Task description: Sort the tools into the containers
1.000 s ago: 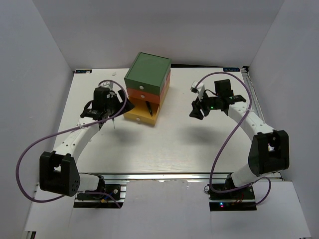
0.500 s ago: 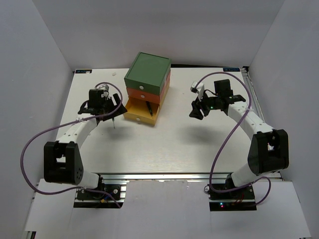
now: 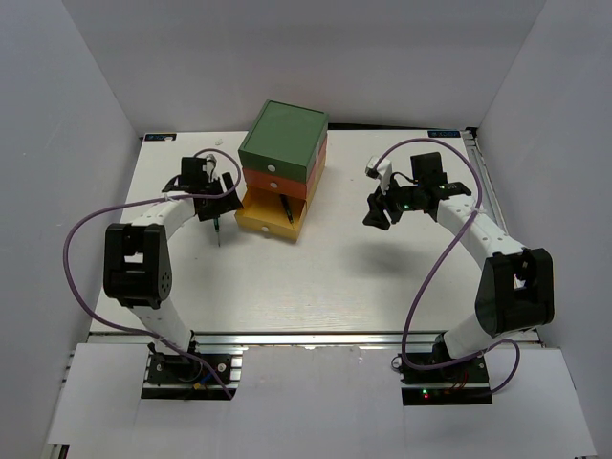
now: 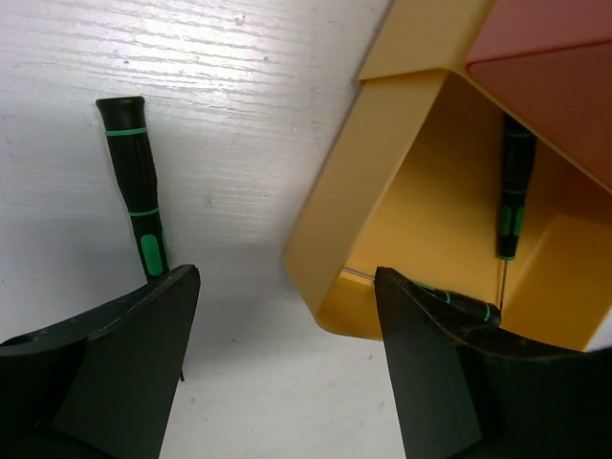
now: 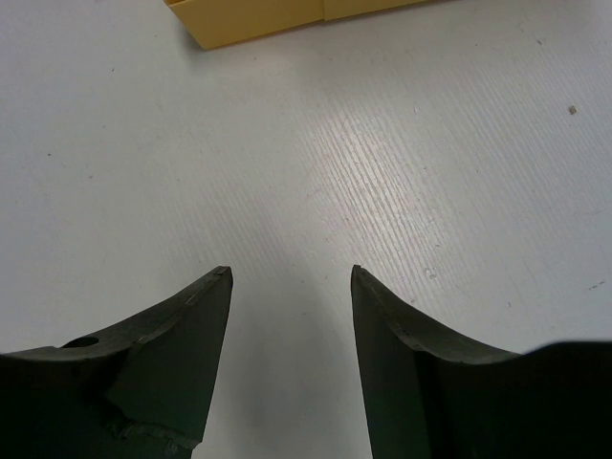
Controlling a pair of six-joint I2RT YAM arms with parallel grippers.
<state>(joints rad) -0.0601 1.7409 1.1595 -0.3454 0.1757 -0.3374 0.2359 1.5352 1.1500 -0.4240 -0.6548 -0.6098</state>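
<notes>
While both tools [image 4: 287, 274] [image 5: 292, 273] gape empty, yellow drawer [image 4: 337, 191] holds two screwdrivers [image 4: 513, 191] [image 4: 461, 304], table [image 4: 210, 57] one [image 4: 140, 201].

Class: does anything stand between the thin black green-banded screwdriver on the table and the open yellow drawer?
Only the side wall of the yellow drawer. Otherwise just white table shows between it and the thin black green-banded screwdriver, which likely needs lifting over it. The open left gripper hangs above the gap.

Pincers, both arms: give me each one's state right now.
Black left pincer: open, holding nothing.
Black right pincer: open, holding nothing.
</notes>
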